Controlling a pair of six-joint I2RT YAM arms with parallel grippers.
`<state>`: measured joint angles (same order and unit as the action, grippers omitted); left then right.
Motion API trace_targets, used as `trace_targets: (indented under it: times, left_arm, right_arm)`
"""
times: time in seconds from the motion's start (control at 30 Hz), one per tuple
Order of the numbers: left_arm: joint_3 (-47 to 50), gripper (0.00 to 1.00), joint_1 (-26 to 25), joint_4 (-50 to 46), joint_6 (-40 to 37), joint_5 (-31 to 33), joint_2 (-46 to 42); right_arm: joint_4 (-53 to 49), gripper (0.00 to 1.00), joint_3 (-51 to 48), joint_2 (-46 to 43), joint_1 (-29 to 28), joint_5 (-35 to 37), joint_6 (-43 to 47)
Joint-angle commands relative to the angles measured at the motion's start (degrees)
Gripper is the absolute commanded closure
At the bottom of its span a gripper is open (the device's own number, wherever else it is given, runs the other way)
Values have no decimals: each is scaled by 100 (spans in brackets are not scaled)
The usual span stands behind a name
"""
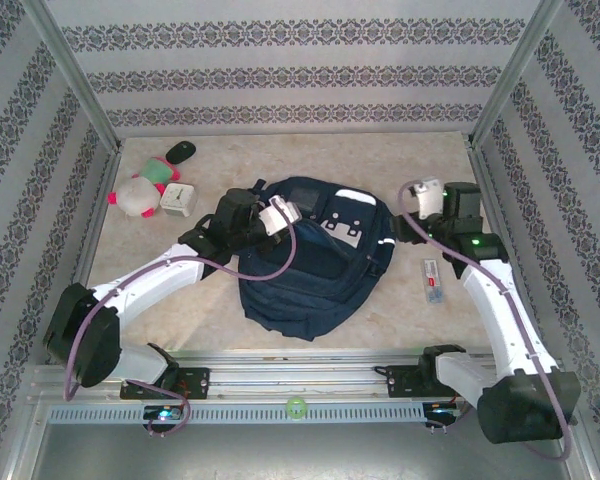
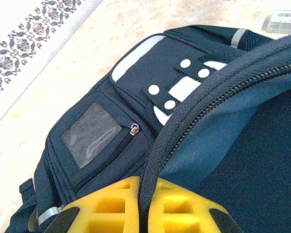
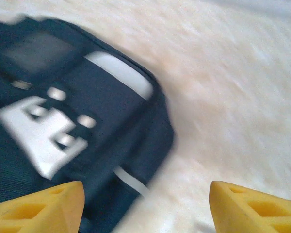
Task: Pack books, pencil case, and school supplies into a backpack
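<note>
The large dark navy backpack (image 1: 315,265) lies flat in the middle of the table, its white patches (image 1: 355,197) toward the far side. My left gripper (image 1: 273,217) sits at the bag's upper left and is shut on the zippered rim of the backpack's opening (image 2: 194,109), which runs up between the yellow fingers (image 2: 111,206). In the left wrist view, the front pocket with a clear window (image 2: 89,133) lies beyond my left gripper (image 2: 148,206). My right gripper (image 1: 417,200) hangs open just off the bag's right side, holding nothing. The right wrist view is blurred, with the backpack (image 3: 77,111) to the left of my right gripper (image 3: 145,206). No books are in view.
A pink-and-white plush toy (image 1: 135,196), a white square clock (image 1: 177,199), a green item (image 1: 160,169) and a black item (image 1: 181,151) sit at the far left. A small clear oblong box with a red label (image 1: 433,282) lies right of the bag. Patterned walls enclose the table.
</note>
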<state>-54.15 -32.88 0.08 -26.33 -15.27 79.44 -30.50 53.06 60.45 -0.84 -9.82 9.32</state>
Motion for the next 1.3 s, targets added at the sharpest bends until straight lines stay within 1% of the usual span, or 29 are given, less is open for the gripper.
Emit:
trace_targets:
  times: [0.0,0.1,0.2,0.3,0.4,0.5,0.67,0.73,0.87,0.93,1.0,1.03,1.1,1.17,1.2,1.27]
  left_arm:
    - [-91,100,97,224,340,425,-227]
    - [-154,100,93,221,398,401,-178]
    - [-242,100,96,151,448,372,-123]
    - [-247,100,98,219,521,296,-139]
    - [-252,100,97,239,524,313,-157]
    - [-245,100,91,246,502,349,-131]
    - [-247,100,93,285,538,340,-126]
    - [-246,100,95,325,602,309,-127]
    - [-255,100,97,361,700,260,-164]
    - [-259,100,97,361,708,255,-193]
    - [-262,100,91,361,716,291,-222]
    - [-266,100,98,347,724,294,-227]
    - [-297,100,98,295,788,303,-227]
    - [-345,100,98,213,934,317,-201]
    - [-375,100,97,177,1000,308,-193]
    - [-404,100,91,127,1129,284,-177]
  right_arm:
    - [-863,32,-336,245,452,858,-624]
    - [-778,32,-488,601,839,929,-616]
    - [-894,32,-256,1189,1023,1007,-610]
    - [-1189,32,84,2000,1128,1128,-320]
    - [-1580,29,371,2704,1133,1194,-30]
    - [-1571,28,341,2980,1130,1154,189]
    - [-1302,28,246,3227,1134,1148,342]
    - [-1292,30,317,3458,1138,1310,342]
    - [-1270,35,444,3822,1138,1263,344]
    - [-1221,44,468,3944,1139,1226,344]
    - [-1245,58,521,3971,1134,1236,328]
    - [-1279,63,539,3911,1139,1224,301]
    - [-1347,67,550,3582,1111,1121,274]
    - [-1353,68,496,2959,1003,924,287]
    - [-1343,69,475,2625,937,766,304]
    - [-1240,70,448,1778,732,224,425]
